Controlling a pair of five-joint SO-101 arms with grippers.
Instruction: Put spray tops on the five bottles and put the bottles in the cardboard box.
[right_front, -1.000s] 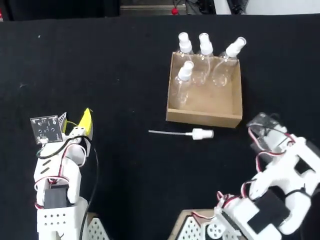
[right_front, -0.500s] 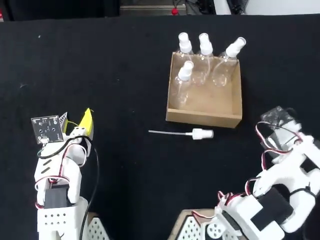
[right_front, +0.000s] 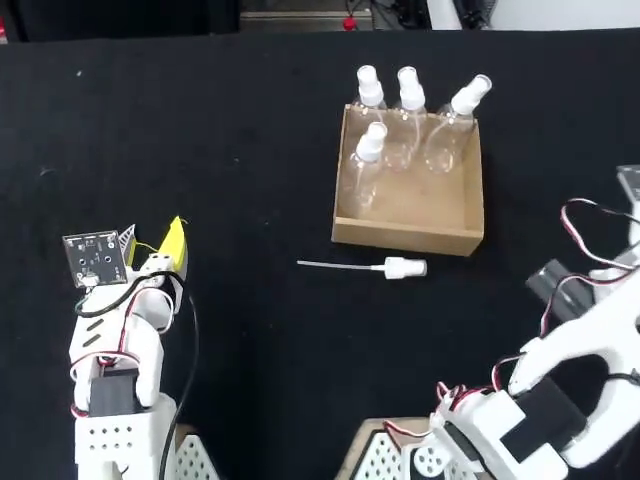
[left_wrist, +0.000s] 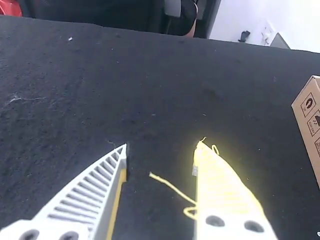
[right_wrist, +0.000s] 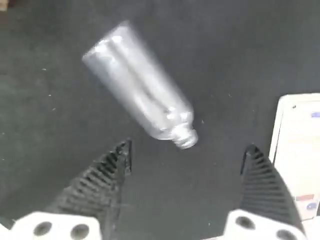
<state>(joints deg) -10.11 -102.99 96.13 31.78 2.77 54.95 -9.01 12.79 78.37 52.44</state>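
Note:
The cardboard box (right_front: 410, 200) stands right of the table's middle and holds several clear bottles with white spray tops (right_front: 371, 145). A loose spray top (right_front: 404, 267) with its long tube lies on the black table just in front of the box. In the right wrist view a clear bottle (right_wrist: 137, 85) without a top lies on its side, and my right gripper (right_wrist: 187, 148) hangs open just above its neck end. My left gripper (right_front: 152, 228) rests open at the lower left, with nothing between its white and yellow fingers (left_wrist: 220, 180).
The right arm's body (right_front: 570, 350) fills the lower right corner by the table's edge. A white printed panel (right_wrist: 297, 150) lies beside the bare bottle. A corner of the box (left_wrist: 310, 115) shows far off from the left gripper.
The right arm has swung outward to the table's right edge, away from the box. The left arm, box and loose spray top have not moved.

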